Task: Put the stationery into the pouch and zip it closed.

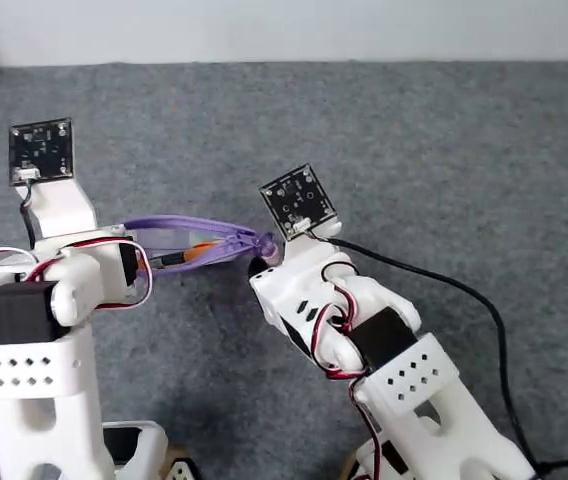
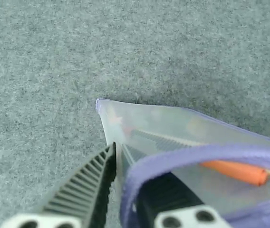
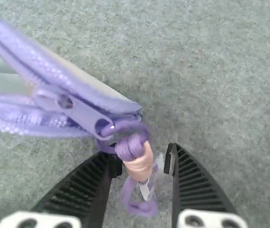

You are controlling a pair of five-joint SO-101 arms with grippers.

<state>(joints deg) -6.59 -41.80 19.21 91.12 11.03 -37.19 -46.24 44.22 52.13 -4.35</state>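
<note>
At the left, midway between front and back, the left claw (image 2: 123, 159) pinches the pouch (image 2: 173, 128) end to brace it; the right claw (image 3: 142, 153) sits released astride the zip cord (image 3: 132, 148), likely to pull.

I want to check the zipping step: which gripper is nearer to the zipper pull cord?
Right. The right gripper straddles the zipper pull cord; the left gripper holds the pouch at its opposite end.

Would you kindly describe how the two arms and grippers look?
Both the left arm and right arm have white plastic shells with black servo blocks and looped red, black and white wires. Each wrist carries a small black camera board. The fingers are black and ribbed. A black cable trails from the right arm.
</note>
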